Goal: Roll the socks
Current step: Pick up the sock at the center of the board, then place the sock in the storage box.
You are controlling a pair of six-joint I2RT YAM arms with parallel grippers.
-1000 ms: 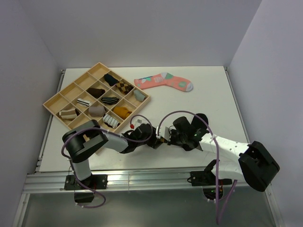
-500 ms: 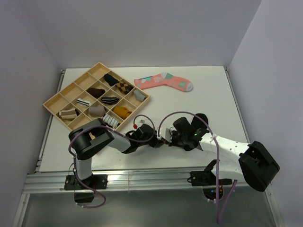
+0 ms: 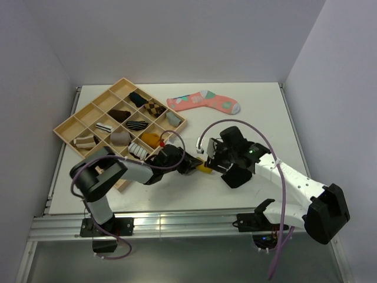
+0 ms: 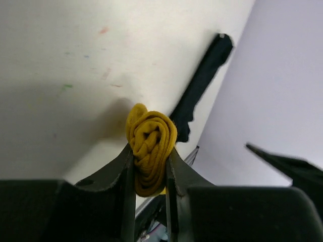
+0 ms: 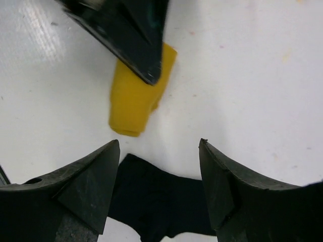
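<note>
The mustard-yellow sock (image 4: 150,146) is wound into a tight roll, and my left gripper (image 4: 149,154) is shut on it, a finger on each side. The top view shows the roll (image 3: 205,168) as a small yellow patch at the left gripper's (image 3: 194,165) tip, low over the table's front middle. Just right of it, my right gripper (image 3: 211,154) is open. In the right wrist view the roll (image 5: 132,108) lies ahead of the open right gripper (image 5: 159,144), apart from its fingers. The black sock (image 5: 161,201) lies flat on the table under that gripper's spread fingers.
A wooden compartment tray (image 3: 65,127) with several small sock bundles stands at the back left. A pink patterned sock (image 3: 203,101) lies flat at the back middle. The left arm's elbow (image 3: 97,177) rests near the tray's front corner.
My right gripper has opened wide and drawn back from the yellow roll. The left gripper has shut on the roll and moved slightly back and left.
</note>
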